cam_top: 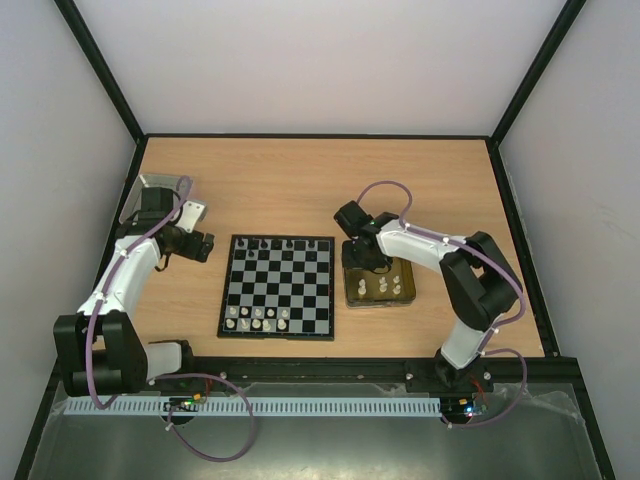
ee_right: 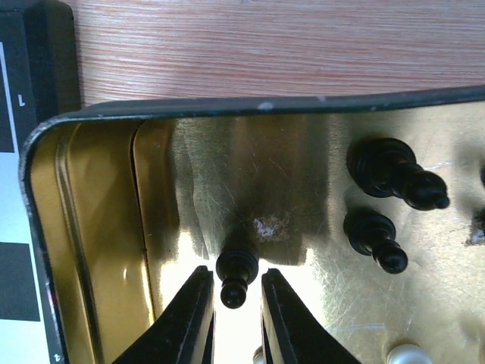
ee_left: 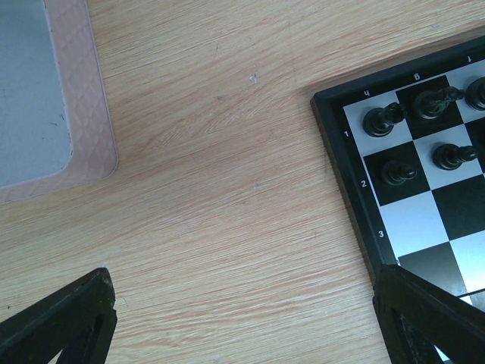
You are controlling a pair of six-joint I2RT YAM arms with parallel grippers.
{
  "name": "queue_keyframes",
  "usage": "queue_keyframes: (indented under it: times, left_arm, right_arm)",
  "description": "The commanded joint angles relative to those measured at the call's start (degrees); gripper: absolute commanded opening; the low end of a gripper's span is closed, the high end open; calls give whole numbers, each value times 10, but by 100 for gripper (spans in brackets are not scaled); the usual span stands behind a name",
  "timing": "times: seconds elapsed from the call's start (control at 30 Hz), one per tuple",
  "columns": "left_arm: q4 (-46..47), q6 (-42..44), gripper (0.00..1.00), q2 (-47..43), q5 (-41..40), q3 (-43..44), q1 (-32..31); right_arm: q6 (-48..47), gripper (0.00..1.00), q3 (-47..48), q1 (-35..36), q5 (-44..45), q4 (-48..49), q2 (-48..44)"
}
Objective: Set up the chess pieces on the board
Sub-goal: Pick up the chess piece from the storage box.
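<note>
The board (cam_top: 222,300) lies mid-table, with black chess pieces (cam_top: 270,243) along its far rows and white ones (cam_top: 258,318) along its near row. In the right wrist view my right gripper (ee_right: 233,303) reaches into the gold tin tray (ee_right: 227,108). A small black pawn (ee_right: 236,269) stands between its fingers, which are narrowly apart with a thin gap on each side. Two more black pieces (ee_right: 394,173) stand to the right in the tray. My left gripper (ee_left: 246,318) hangs wide open over bare wood beside the board's far-left corner (ee_left: 333,114), holding nothing.
An open bin with a pinkish rim stands at the far left of the table, left of the left gripper. White pieces (cam_top: 385,285) also stand in the gold tray (cam_top: 412,285), which sits right beside the board's right edge. Dark frame walls enclose the table.
</note>
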Motion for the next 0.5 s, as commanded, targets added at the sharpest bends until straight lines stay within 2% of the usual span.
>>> queue_keyframes:
  times: [0.0, 0.47]
  left_arm:
    - [-11, -4, 93, -8, -6, 7, -3]
    - [-9, -2, 93, -8, -7, 5, -3]
  right_arm:
    - [-2, 17, 5, 2, 15, 4, 12]
    - [-3, 7, 31, 2, 33, -22, 6]
